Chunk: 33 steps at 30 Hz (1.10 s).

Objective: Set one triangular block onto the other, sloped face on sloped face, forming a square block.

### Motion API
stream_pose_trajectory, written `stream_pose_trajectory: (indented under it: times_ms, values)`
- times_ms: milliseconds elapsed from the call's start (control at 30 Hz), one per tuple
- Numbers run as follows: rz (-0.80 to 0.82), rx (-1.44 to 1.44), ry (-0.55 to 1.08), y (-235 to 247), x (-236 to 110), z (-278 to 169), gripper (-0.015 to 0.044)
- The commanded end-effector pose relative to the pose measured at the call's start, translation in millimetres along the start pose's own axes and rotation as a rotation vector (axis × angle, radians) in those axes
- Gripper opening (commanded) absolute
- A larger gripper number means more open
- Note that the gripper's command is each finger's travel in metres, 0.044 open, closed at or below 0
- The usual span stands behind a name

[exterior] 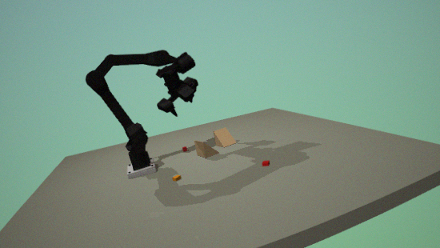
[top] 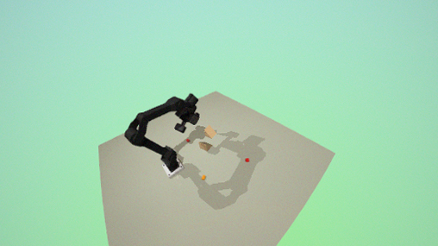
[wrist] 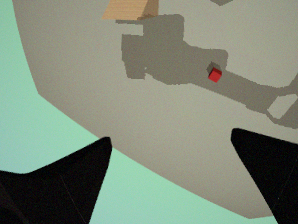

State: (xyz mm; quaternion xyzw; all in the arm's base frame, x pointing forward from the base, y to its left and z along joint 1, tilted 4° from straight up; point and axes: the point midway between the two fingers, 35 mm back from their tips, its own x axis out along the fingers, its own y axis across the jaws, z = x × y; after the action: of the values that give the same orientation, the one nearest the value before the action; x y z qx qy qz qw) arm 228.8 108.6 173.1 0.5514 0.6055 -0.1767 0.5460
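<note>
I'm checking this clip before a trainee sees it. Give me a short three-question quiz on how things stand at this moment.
1. True or false: the two triangular blocks, the lighter block and the darker block, already touch slope to slope.
2. What is the claw doing? A) shut on a block B) open, above the table, holding nothing C) resting on the table
3. How many small red cubes lie on the table?

Key:
1. False: they sit apart on the table.
2. B
3. Two: one near the darker block, one farther out. An orange cube lies near the arm's base.
</note>
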Motion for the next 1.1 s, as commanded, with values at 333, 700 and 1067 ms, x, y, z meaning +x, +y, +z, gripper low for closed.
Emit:
stream_pose_trajectory:
  times_ms: [333, 700, 1067]
  values:
    - [-0.549, -1.421, -0.072, 51, 47, 41, 0.044]
    - [-0.833, -1.977, 0.097, 69, 70, 54, 0.044]
    - [-1.111, -2.486, 0.417, 84, 95, 62, 0.044]
